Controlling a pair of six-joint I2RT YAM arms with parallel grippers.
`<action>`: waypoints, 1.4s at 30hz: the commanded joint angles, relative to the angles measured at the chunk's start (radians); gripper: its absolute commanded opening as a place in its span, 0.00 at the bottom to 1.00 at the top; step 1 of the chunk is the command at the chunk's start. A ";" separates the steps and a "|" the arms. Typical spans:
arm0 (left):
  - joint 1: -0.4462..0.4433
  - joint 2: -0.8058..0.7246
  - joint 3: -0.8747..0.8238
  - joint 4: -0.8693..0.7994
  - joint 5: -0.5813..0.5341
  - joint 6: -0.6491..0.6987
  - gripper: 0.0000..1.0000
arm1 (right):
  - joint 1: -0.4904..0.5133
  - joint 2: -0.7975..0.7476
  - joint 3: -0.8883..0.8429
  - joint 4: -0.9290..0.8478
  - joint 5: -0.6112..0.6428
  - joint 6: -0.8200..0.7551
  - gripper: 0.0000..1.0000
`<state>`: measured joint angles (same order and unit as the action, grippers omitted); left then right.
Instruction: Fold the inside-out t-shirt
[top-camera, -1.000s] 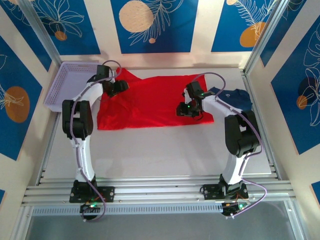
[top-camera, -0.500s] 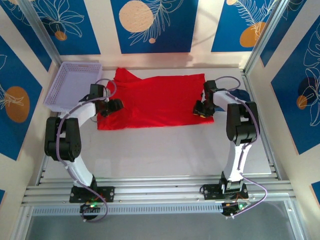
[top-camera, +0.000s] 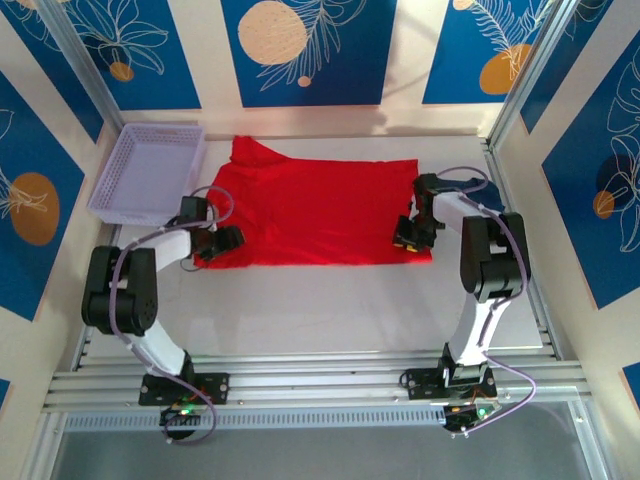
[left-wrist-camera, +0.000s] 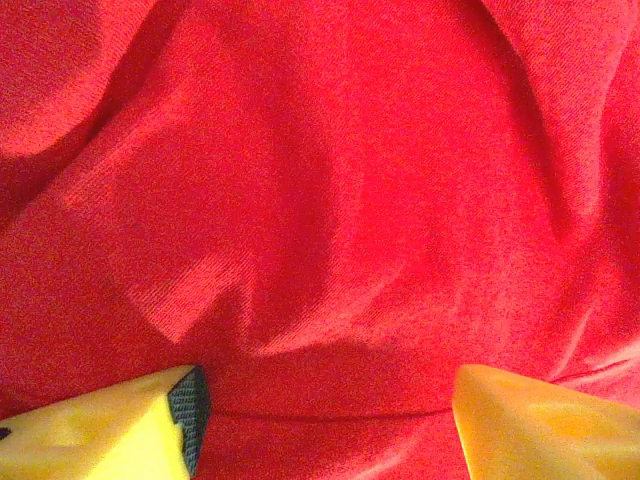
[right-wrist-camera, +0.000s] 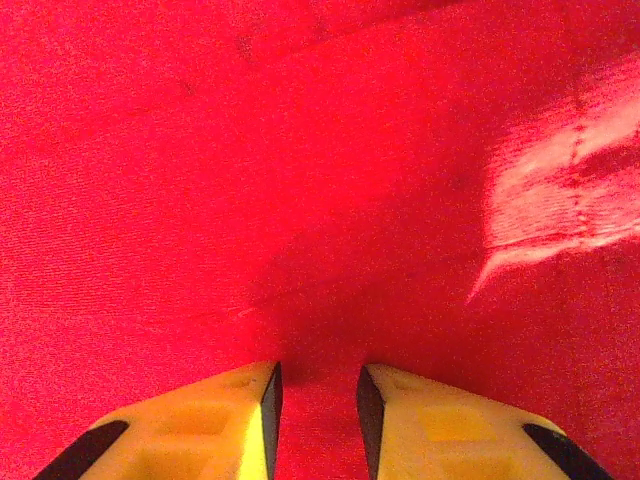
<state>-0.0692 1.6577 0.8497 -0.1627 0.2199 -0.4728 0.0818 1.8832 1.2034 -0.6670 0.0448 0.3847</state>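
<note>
Two t-shirts (top-camera: 310, 215), one basket (top-camera: 158, 129)

No legible text or label, seemingly, on the inside-out t-shirt (top-camera: 310, 210) or wall panels (top-camera: 300, 50).

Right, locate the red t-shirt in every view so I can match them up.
Top external: t-shirt spread flat mid-frame, right of the purple basket.
Left wrist: t-shirt lies rumpled beyond the wide-apart jaws of the left gripper.
Right wrist: t-shirt lies smoother beyond the narrow-set jaws of the right gripper.
Shared landmark: the shirt's near corners, with the left gripper at the left one and the right gripper at the right one.
</note>
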 joint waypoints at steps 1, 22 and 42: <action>0.001 -0.046 -0.113 -0.026 0.008 -0.030 0.67 | -0.005 -0.030 -0.098 -0.104 0.028 0.020 0.30; -0.041 -0.345 -0.160 -0.134 -0.109 -0.084 0.69 | 0.526 -0.161 0.038 0.402 -0.171 0.097 0.45; -0.041 -0.384 -0.240 -0.156 -0.071 -0.041 0.69 | 0.655 0.486 0.675 0.233 -0.208 0.225 0.36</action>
<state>-0.1181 1.2984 0.6201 -0.3012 0.1406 -0.5404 0.7322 2.3550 1.8301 -0.3912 -0.1577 0.5961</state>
